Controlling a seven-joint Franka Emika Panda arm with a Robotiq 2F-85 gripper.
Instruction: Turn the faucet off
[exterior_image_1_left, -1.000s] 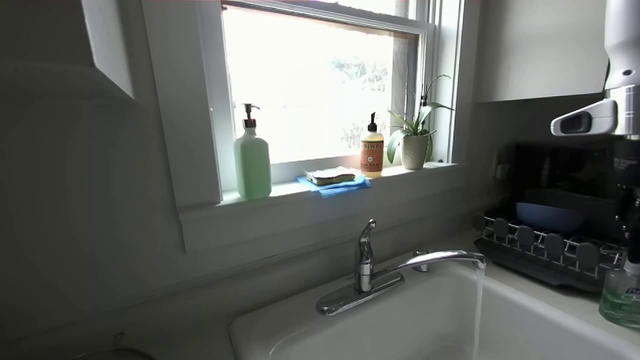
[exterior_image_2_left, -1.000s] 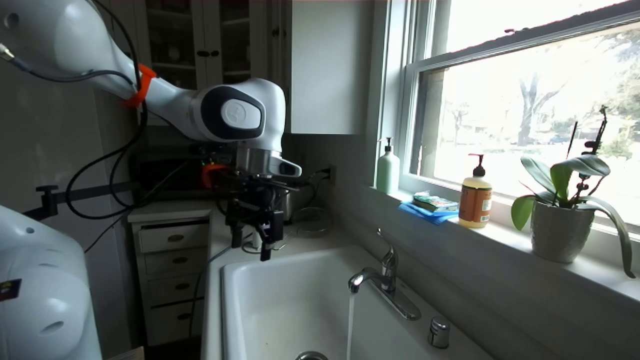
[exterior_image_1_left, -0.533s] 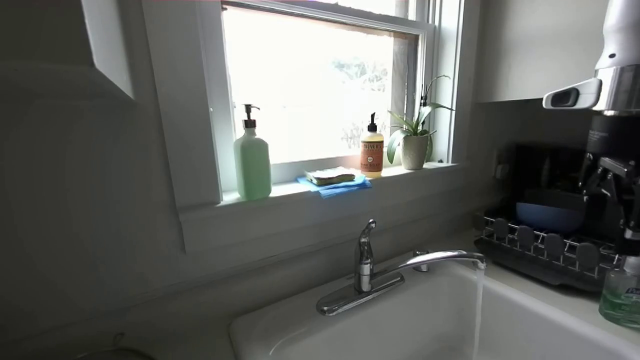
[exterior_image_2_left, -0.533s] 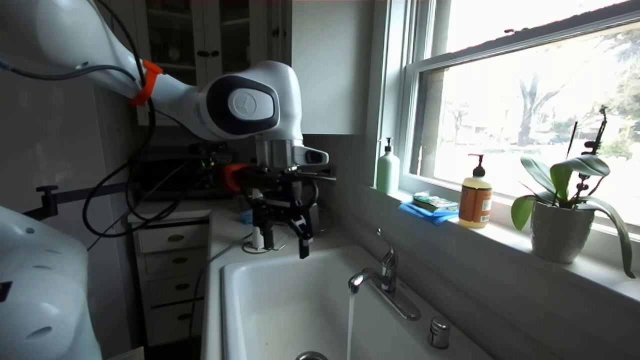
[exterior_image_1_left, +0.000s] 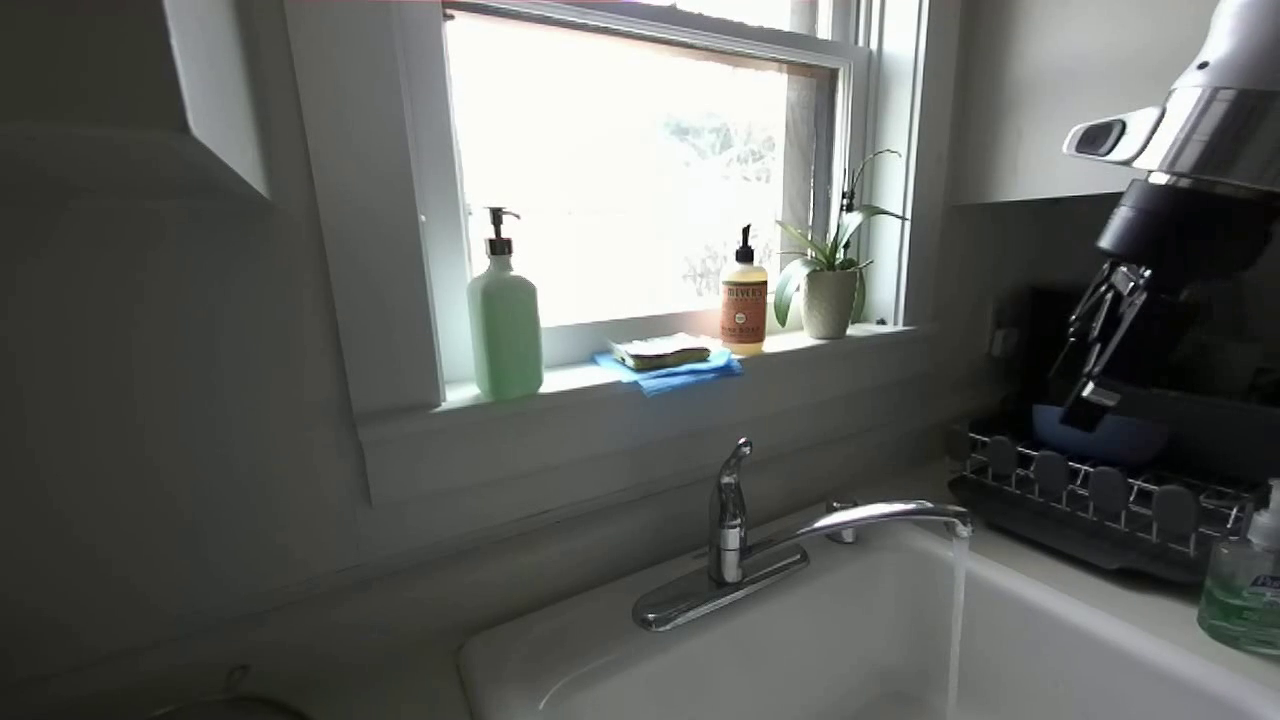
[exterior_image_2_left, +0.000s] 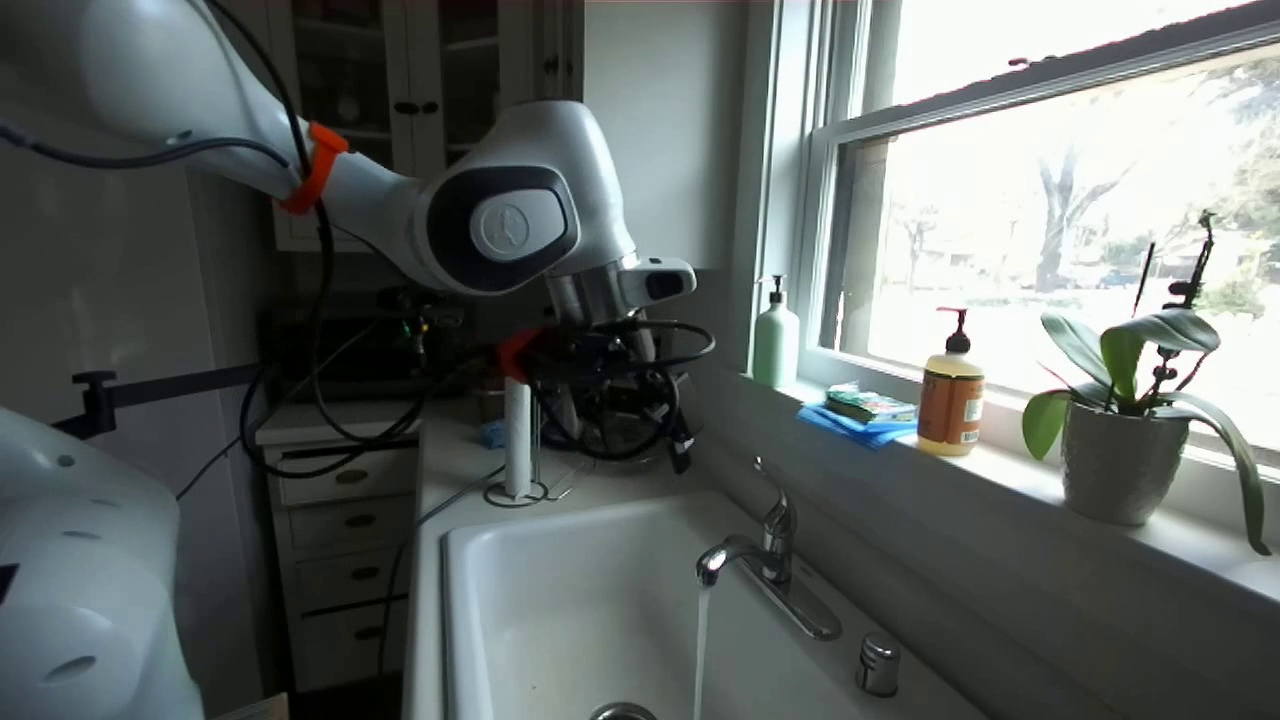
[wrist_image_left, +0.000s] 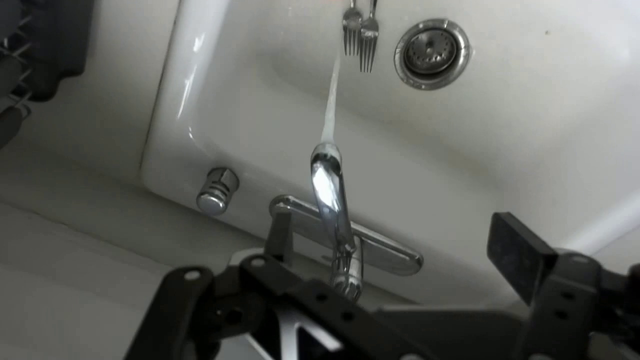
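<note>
The chrome faucet stands at the back rim of the white sink, its lever upright and its spout out over the basin. It also shows in an exterior view and in the wrist view. Water runs from the spout. My gripper is open with nothing between its fingers. In the wrist view the spout and base plate show between and beyond the fingers; the lever's top is hidden or unclear there. In both exterior views the gripper is tilted, above and apart from the faucet.
On the window sill stand a green pump bottle, a sponge on a blue cloth, an orange-labelled soap bottle and a potted plant. A dish rack and sanitizer bottle stand beside the sink. Forks lie in it.
My gripper has moved toward the window wall and tilted, its fingers swinging toward that wall. It has risen. The faucet is unmoved and water runs as before.
</note>
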